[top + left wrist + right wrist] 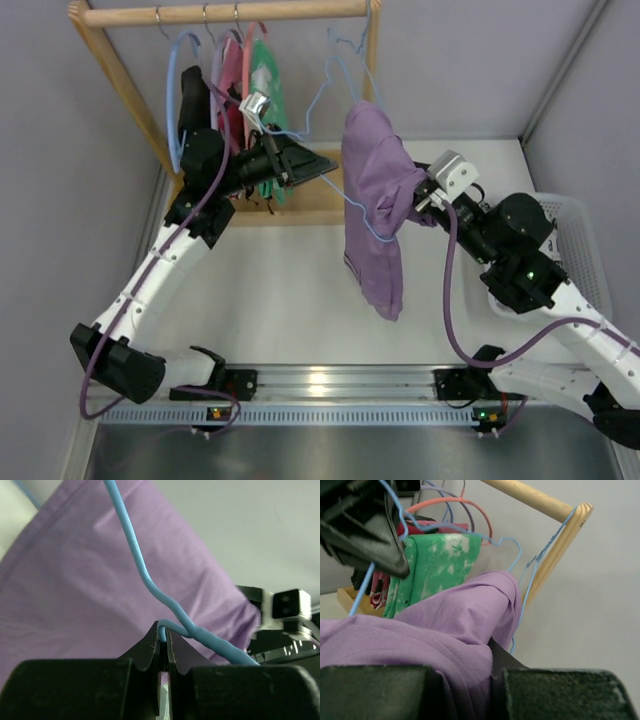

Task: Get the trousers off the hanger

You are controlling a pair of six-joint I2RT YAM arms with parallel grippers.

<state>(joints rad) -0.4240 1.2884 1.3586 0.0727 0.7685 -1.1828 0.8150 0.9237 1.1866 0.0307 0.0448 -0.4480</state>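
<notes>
Mid-hanging, judging by the layout. Lilac trousers (375, 190) folded over the light-blue wire hanger (134, 550), hanging mid-scene, right of the clothes on the wooden rack (220, 12). Long axis in the top view: from the fold at the far end down toward the near edge.

Pinching the hanger wire with the left gripper (162, 635), on the left side of the cloth; closed down narrow, only the wire in between. Gripping the trousers with the right gripper (421, 205), coming in from the right just below the fold; clamped narrow on a bunch of purple cloth in the right wrist view.

Key relation: wire on the left, in the left pincer; cloth on the right, in the right pincer; both on the same bundle from opposite sides, close together.

Probably calls for carrying the hanger up to the rail with the trousers still on the wire. Worth watching the wire loop crossing the front of the trousers in the top view: likely to snag the cloth. Cannot tell whether the hook sits on the rail. Green printed garment (268, 80) well to the left.
</notes>
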